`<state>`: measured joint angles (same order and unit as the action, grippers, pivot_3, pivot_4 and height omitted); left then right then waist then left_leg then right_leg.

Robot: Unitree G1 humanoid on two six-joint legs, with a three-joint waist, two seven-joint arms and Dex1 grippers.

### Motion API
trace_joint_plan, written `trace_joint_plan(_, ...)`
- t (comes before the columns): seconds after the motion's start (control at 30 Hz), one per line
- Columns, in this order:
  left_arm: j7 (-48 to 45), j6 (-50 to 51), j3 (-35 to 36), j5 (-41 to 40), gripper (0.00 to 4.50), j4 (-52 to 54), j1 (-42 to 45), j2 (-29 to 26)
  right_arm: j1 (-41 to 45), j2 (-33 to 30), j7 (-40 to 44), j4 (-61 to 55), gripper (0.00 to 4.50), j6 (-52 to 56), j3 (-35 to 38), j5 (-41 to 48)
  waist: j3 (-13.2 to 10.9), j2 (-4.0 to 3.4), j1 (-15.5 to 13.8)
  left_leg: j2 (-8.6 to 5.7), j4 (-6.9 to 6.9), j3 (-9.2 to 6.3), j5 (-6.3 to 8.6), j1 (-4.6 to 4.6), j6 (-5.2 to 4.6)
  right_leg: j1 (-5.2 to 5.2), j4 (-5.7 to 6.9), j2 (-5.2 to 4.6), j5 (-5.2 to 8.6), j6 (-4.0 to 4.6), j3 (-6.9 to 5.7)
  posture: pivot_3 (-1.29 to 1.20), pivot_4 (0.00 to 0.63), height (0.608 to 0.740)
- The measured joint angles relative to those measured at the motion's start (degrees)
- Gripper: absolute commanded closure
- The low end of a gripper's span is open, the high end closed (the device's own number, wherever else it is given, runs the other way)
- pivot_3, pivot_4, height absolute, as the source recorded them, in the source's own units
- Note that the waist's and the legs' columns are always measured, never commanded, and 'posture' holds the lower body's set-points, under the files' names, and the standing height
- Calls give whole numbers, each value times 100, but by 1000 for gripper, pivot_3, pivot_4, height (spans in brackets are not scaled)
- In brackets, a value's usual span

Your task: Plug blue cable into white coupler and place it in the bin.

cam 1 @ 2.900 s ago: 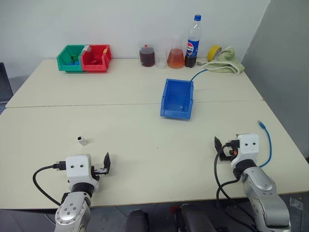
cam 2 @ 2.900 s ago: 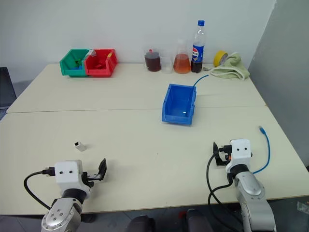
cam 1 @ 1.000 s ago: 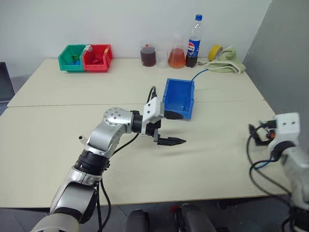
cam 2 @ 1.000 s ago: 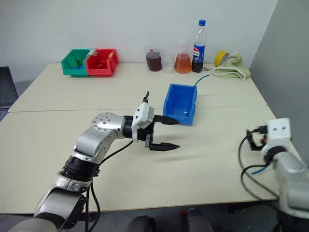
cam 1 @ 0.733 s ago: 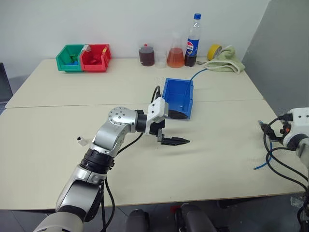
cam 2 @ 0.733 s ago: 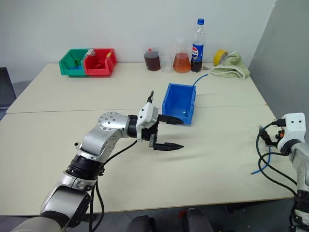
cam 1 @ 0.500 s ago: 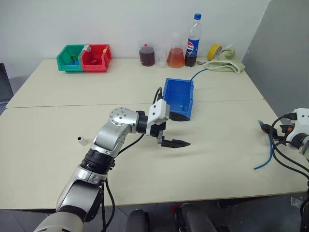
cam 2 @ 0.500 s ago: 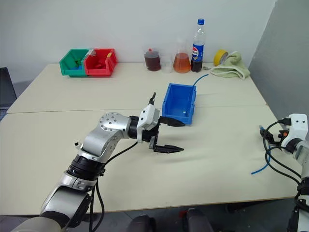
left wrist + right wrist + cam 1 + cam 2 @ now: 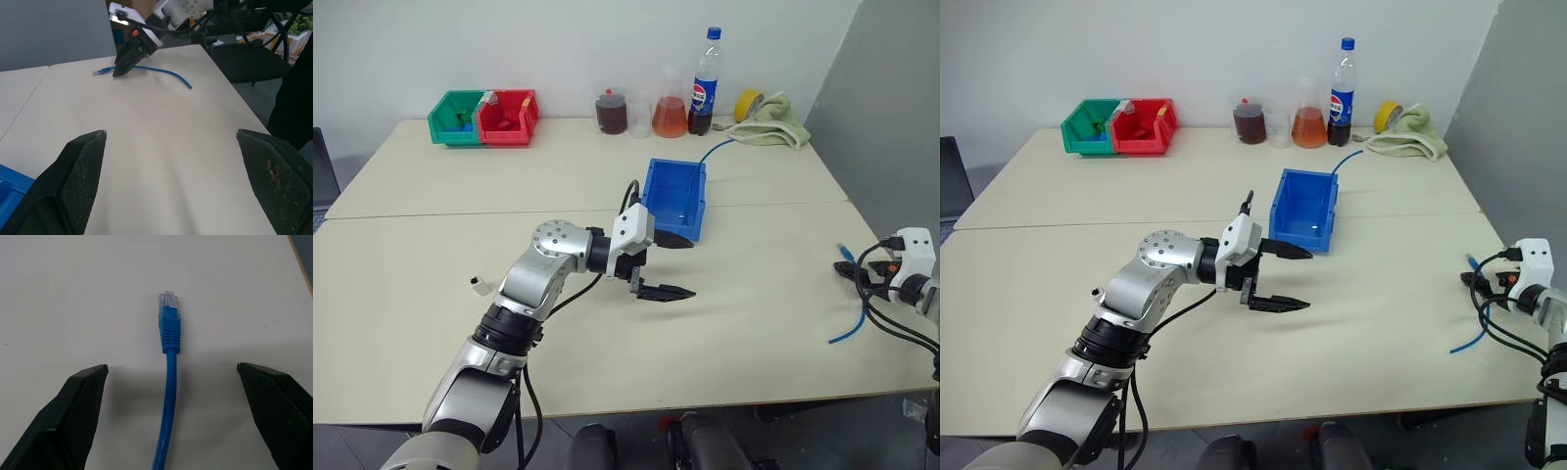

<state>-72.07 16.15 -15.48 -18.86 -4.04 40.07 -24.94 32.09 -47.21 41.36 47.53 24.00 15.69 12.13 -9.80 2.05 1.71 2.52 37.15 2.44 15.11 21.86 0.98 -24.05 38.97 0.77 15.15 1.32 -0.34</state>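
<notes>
The blue cable lies loose near the table's right edge, its clear plug between the wide-apart fingers of the right end effector — the right wrist view shows it untouched. The white coupler sits beside the left arm. One blue bin stands mid-table; the left end effector, fingers apart and empty, hovers just in front of it. At the far edge — one green bin, one red bin, a Pepsi-labelled bottle
</notes>
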Motion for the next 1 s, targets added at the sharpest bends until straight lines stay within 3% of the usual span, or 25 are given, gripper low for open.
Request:
trace_joint_plan(0.17,24,2,0,-1,40,58,-5,-2,91,-12,66,231,0,-124,-2,-6,0,0,3,2,2,1,-6,-3,10,3,2,0,0,0,0,0,150,740)
trace_joint_plan(0.4,24,-24,1,4,0,-3,15,1,373,-16,284,623,1797,-122,1,40,0,0,14,3,2,2,-12,-5,21,3,3,0,-1,-1,1,0,150,740)
trace_joint_plan(0.63,25,-33,5,8,0,-10,22,-54,431,-11,553,686,3239,-120,-70,36,0,0,12,3,2,3,-13,-4,23,2,2,0,-1,-1,2,0,150,740)
trace_joint_plan(0.67,24,-34,12,8,0,-10,21,-81,430,-11,605,686,3680,-120,-80,36,0,0,12,3,1,3,-13,-4,22,2,2,0,-1,-1,2,0,150,740)
trace_joint_plan(0.77,21,-36,13,7,0,-8,0,-136,431,-12,692,691,4429,-120,-122,35,0,0,11,3,1,3,-13,-4,22,2,2,0,-1,-1,2,0,150,740)
trace_joint_plan(1.0,58,-39,23,6,0,69,-126,-208,417,-81,1032,627,4480,-311,-337,-76,-1,-2,15,3,1,5,-13,-4,22,1,2,0,-1,-1,5,0,150,740)
